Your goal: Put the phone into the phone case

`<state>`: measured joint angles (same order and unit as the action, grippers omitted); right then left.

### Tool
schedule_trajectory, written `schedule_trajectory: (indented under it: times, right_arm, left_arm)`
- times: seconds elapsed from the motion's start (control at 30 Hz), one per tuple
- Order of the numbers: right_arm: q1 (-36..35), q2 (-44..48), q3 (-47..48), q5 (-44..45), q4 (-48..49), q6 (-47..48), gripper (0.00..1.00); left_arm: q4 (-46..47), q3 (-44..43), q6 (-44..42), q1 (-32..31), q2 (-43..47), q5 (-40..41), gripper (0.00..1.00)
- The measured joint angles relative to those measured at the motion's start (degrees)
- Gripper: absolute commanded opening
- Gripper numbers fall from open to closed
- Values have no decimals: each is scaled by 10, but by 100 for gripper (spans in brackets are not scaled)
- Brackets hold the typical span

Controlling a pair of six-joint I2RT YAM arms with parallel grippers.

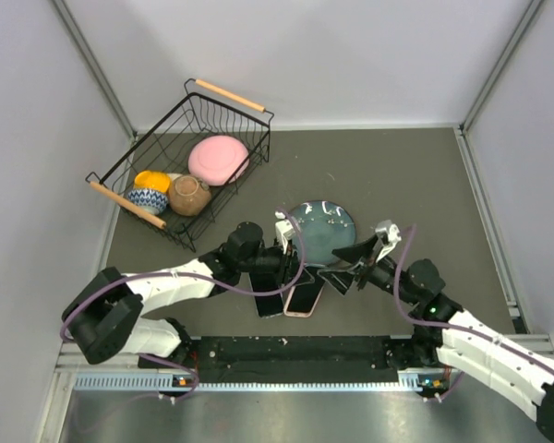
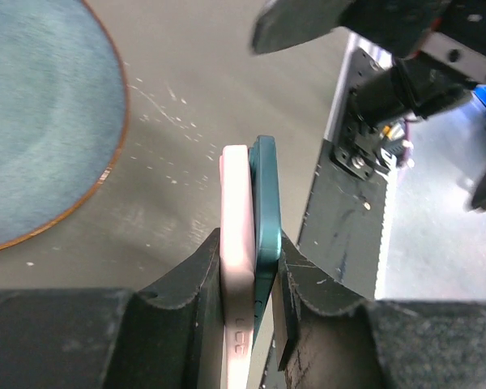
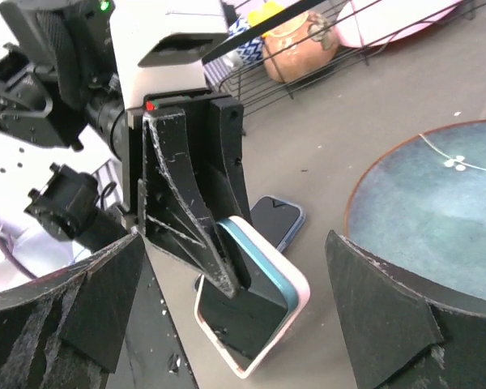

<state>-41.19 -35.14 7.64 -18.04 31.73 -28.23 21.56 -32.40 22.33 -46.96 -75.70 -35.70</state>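
My left gripper is shut on a pink phone case and a teal phone pressed together, edge up between its fingers. In the right wrist view the teal phone sits partly inside the pink case, one end tilted out, with the lower end above the table. From above, the pair is just in front of the plate. My right gripper is open and empty, right beside them, its fingers spread either side of the case.
A second dark phone in a blue case lies left of the pink one, also in the right wrist view. A blue-green plate sits just behind. A black wire dish rack with bowls stands at the back left.
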Motion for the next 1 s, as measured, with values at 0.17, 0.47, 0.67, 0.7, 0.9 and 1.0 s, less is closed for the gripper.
schedule_trajectory:
  times: [0.17,0.47,0.67,0.7,0.9,1.0]
  right_arm:
    - [0,76,40,87,-114,-35,87]
    - [0,9,159,192,-273,-69,85]
    - [0,-79,185,205,-294,-69,85]
    - [0,-89,185,205,-290,-69,85]
    - [0,-150,185,186,-245,-63,83]
    - [0,-177,185,180,-213,-52,83]
  left_arm:
    - [14,-3,5,-2,2,72,0]
    - [146,55,-24,-86,29,344,0]
    - [220,107,-66,-130,26,472,0]
    - [229,108,-73,-135,22,485,0]
    - [270,124,-85,-159,11,532,0]
    - [280,124,-85,-161,4,538,0]
